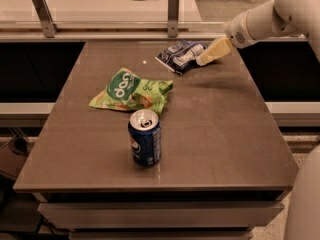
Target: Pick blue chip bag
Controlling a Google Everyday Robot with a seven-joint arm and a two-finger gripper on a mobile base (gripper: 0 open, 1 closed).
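The blue chip bag [179, 55] lies crumpled and fairly flat at about 12 o'clock on the surface [220, 129], near its far edge. It is dark navy foil with white patches and print. The tool [204, 59] is at the bag's 3 o'clock edge; contact cannot be told.

Table [225, 134]: bags [132, 90] [181, 55], can [145, 144] (end effector [201, 61] above)

The gripper [204, 59] hides the blue chip bag's [178, 54] right edge.
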